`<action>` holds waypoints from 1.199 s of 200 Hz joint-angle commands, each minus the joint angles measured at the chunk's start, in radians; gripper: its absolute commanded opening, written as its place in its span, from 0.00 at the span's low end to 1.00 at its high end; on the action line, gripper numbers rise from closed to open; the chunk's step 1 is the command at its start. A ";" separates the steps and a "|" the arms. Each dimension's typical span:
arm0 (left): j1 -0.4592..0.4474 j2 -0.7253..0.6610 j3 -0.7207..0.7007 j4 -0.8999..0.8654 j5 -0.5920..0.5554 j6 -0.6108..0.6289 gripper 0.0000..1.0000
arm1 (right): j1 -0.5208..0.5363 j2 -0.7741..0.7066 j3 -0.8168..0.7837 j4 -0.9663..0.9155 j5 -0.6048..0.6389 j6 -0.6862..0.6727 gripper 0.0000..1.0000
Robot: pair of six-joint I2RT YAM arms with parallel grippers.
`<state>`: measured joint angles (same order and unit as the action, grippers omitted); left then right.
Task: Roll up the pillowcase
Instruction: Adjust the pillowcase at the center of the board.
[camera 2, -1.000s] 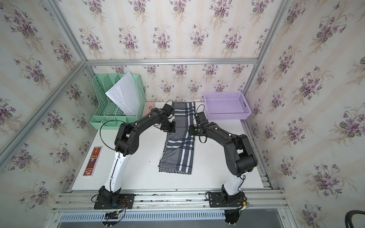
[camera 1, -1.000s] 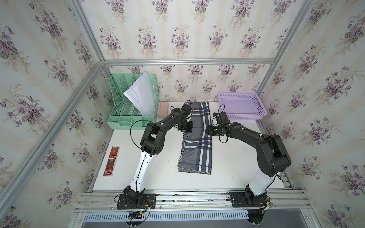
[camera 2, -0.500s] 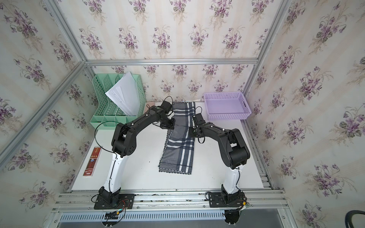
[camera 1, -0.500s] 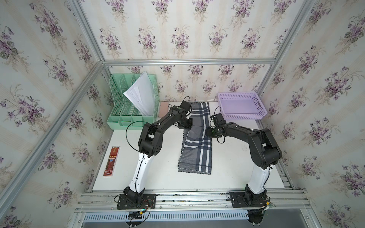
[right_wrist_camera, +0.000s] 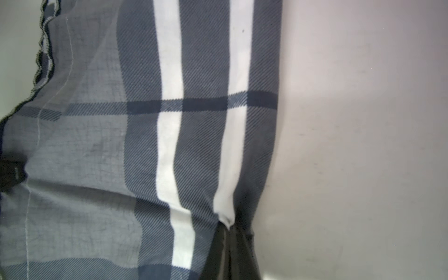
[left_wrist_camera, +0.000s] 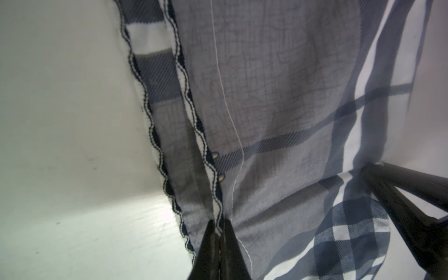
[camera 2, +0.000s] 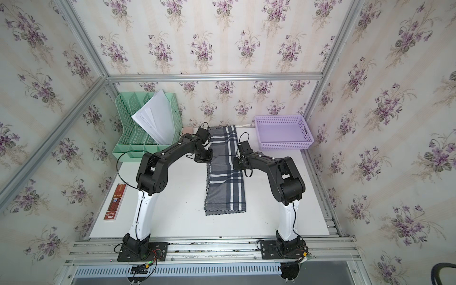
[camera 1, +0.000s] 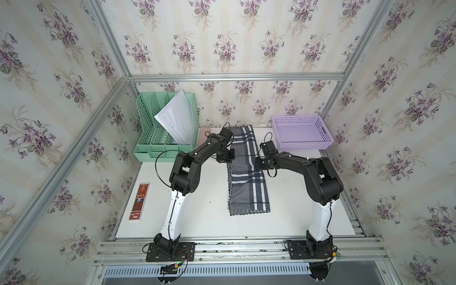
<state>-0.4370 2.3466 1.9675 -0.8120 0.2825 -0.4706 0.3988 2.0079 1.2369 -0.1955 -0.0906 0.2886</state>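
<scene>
The pillowcase (camera 1: 246, 177) (camera 2: 225, 182) is a long grey strip with navy and white plaid, folded lengthwise on the white table and reaching from the back wall toward the front. My left gripper (camera 1: 228, 158) (left_wrist_camera: 219, 226) is shut on the scalloped stitched edge of the pillowcase (left_wrist_camera: 278, 109) along its left side. Across from it, my right gripper (camera 1: 259, 161) (right_wrist_camera: 230, 226) is shut on the right side of the pillowcase (right_wrist_camera: 145, 135), where the cloth bunches into a pinch between the fingers. Both grips sit about a third of the way down from the far end.
A green file rack (camera 1: 166, 130) holding white papers stands at the back left. A lilac basket (camera 1: 301, 134) sits at the back right. A red flat box (camera 1: 139, 201) lies near the left table edge. Bare white table (camera 1: 209, 222) surrounds the near end of the cloth.
Both grippers have closed on the cloth's side edges. The right gripper lowered to the table, and the fabric between them is now pinched and pulled.
</scene>
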 commanded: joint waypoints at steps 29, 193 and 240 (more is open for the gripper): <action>0.004 0.004 0.014 -0.010 -0.088 0.029 0.45 | 0.011 -0.046 -0.022 -0.104 0.030 0.000 0.31; -0.133 -0.685 -0.881 0.470 0.219 -0.102 0.47 | 0.407 -0.748 -0.598 -0.109 -0.095 0.181 0.36; -0.187 -0.645 -0.934 0.518 0.143 -0.117 0.43 | 0.426 -0.629 -0.658 -0.096 -0.074 0.218 0.16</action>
<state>-0.6250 1.6829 1.0336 -0.3779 0.4576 -0.5648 0.8143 1.3140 0.5705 -0.2958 -0.1928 0.4671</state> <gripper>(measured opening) 0.442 0.200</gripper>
